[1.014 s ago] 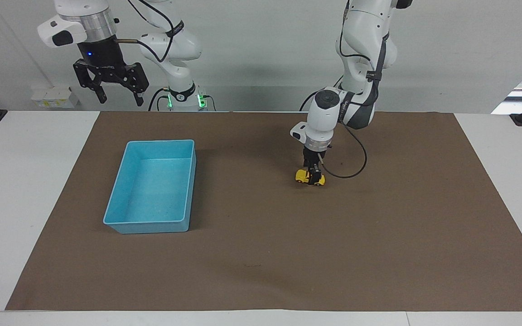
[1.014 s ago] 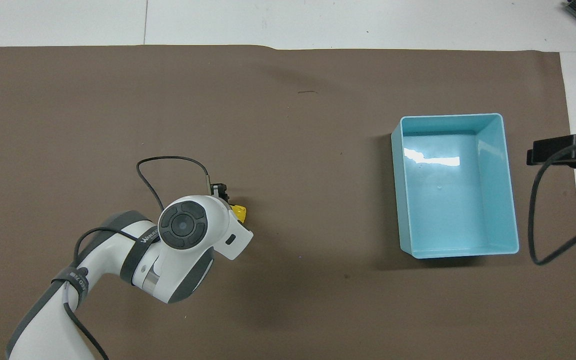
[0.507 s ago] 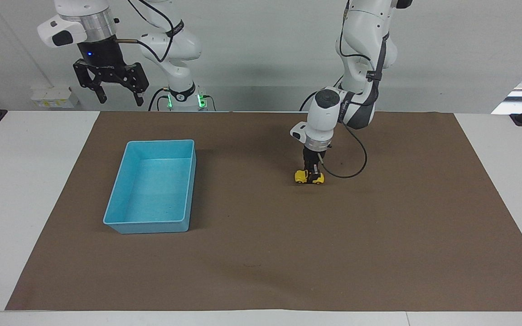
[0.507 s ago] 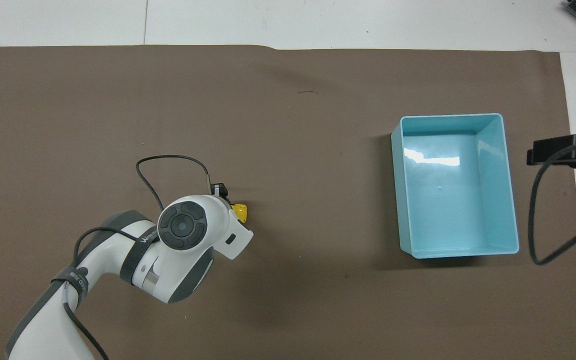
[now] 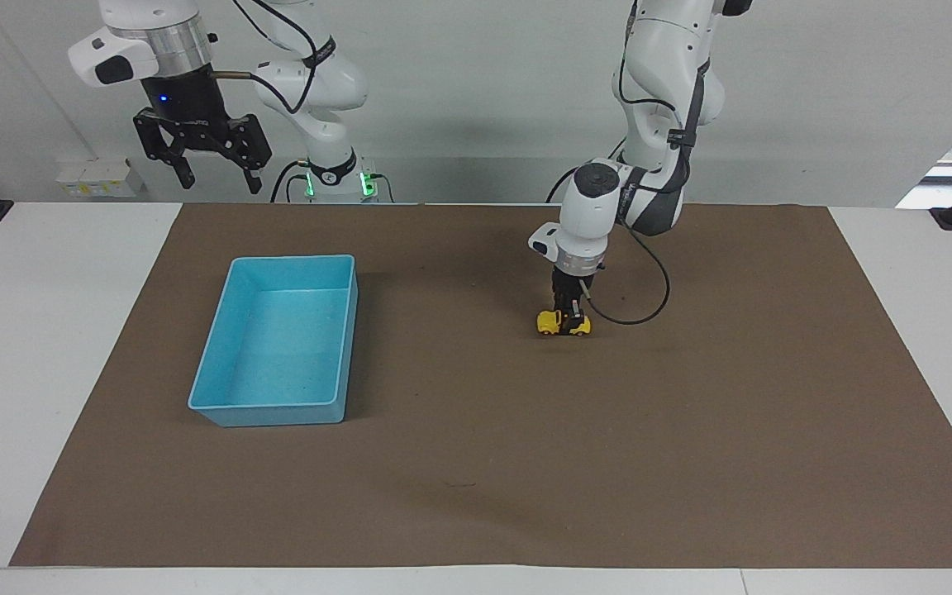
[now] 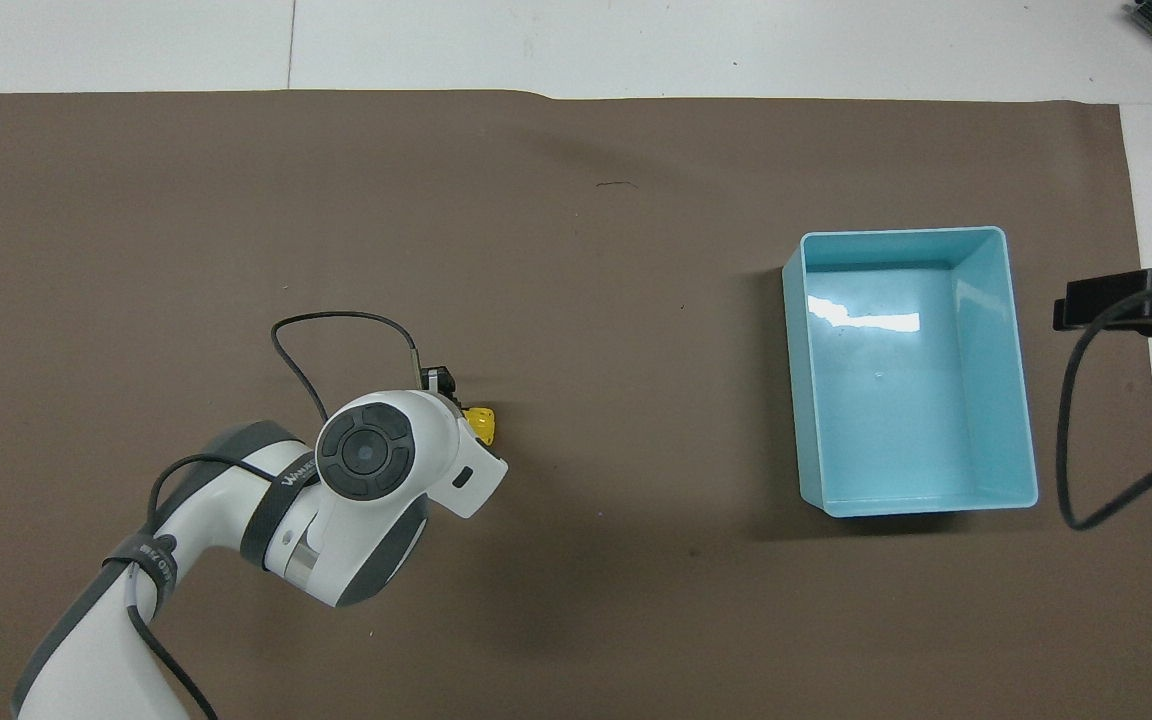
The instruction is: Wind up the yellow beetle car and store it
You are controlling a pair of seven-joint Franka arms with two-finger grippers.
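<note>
The yellow beetle car (image 5: 548,323) stands on the brown mat (image 5: 476,463), toward the left arm's end of the table. My left gripper (image 5: 570,319) points straight down and is shut on the car's middle. In the overhead view only the car's tip (image 6: 480,424) shows beside the left wrist, which hides the fingers. The light-blue tray (image 5: 278,413) sits on the mat toward the right arm's end and has nothing in it; it also shows in the overhead view (image 6: 793,400). My right gripper (image 5: 220,182) waits open, high above the table's edge nearest the robots.
A black cable (image 5: 649,306) loops from the left wrist down over the mat beside the car. White table (image 5: 54,330) surrounds the mat. A small white box (image 5: 100,178) lies past the table edge by the right arm.
The car, slightly tilted in the left gripper a second ago, now sits level on the mat and has shifted a little toward the tray. The right arm has not moved.
</note>
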